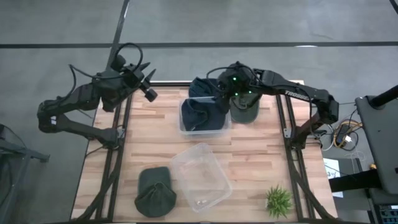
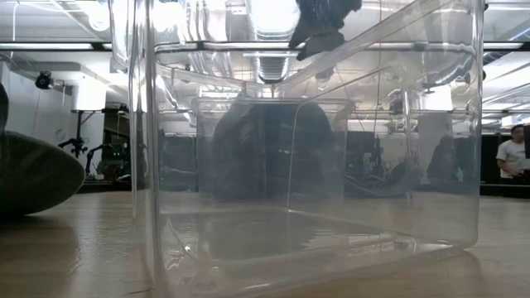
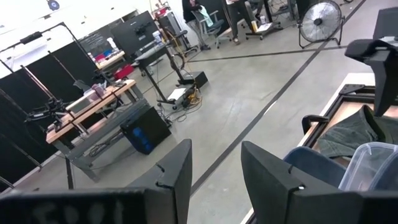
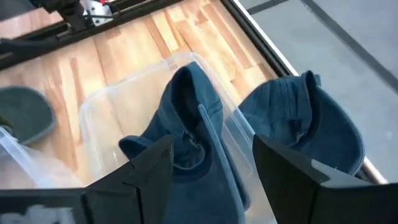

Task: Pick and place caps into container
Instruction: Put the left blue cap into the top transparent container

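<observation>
One navy cap lies in the clear container. My right gripper hovers open above it. A second navy cap rests on the table's far edge behind the container. An olive cap sits right of the container. Another olive cap lies near the table's near-left corner. My left gripper waits open, raised over the far-left corner.
A second clear container stands skewed on the near middle of the table, right in front of the low camera. A small green spiky plant stands near the near-right corner. Bare wood shows left of the far container.
</observation>
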Robot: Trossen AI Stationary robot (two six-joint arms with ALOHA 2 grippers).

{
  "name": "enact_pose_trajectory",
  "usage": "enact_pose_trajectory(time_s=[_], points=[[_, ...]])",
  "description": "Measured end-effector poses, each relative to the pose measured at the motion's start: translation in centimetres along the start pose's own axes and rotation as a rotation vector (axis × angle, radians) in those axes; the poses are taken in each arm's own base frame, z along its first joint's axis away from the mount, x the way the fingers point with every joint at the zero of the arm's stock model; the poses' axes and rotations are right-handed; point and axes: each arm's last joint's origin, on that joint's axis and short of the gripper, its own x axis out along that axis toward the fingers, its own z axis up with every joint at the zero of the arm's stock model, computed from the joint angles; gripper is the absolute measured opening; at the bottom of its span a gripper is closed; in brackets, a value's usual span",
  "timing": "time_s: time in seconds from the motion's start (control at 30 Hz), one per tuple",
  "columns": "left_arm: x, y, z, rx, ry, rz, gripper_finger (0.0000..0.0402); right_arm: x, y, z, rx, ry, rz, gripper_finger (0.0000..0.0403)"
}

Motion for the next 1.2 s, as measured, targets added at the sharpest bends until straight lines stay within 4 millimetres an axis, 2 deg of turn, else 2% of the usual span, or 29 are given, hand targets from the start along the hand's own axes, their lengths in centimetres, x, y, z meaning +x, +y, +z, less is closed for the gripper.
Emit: enact_pose_trajectory(time_s=[0.1,0.43,0.7,0.83,0.93,1.07,1.2], points=[[0.2,-0.2,0.0,0.006,0.005,-0.002,0.0131,1.2,0.0,-0.1,-0.04,0.027,-0.004,0.0206],[0.5,-0.5,0.0,0.011,0.012,-0.004,0.0131,7.9,-0.3,-1.2,-0.13,0.16,-0.019,0.0164],[0.4,-0.5,0.0,0.001,0.012,-0.004,0.0131,10.7,-0.6,-2.2,-0.132,0.23,-0.035,0.0096],[0.5,-0.5,0.0,0.001,0.012,-0.003,0.0131,11.2,-0.7,-2.3,-0.118,0.24,-0.062,0.006],[0.5,-0.5,0.0,0.001,0.012,-0.003,0.0131,10.8,-0.7,-2.2,-0.109,0.231,-0.06,0.0051],[0.5,-0.5,0.0,0.001,0.012,-0.003,0.0131,9.4,-0.5,-1.4,-0.104,0.192,-0.031,0.0066],[0.5,-0.5,0.0,0.001,0.012,-0.003,0.0131,8.3,-0.2,-0.6,-0.097,0.195,0.002,0.0108]])
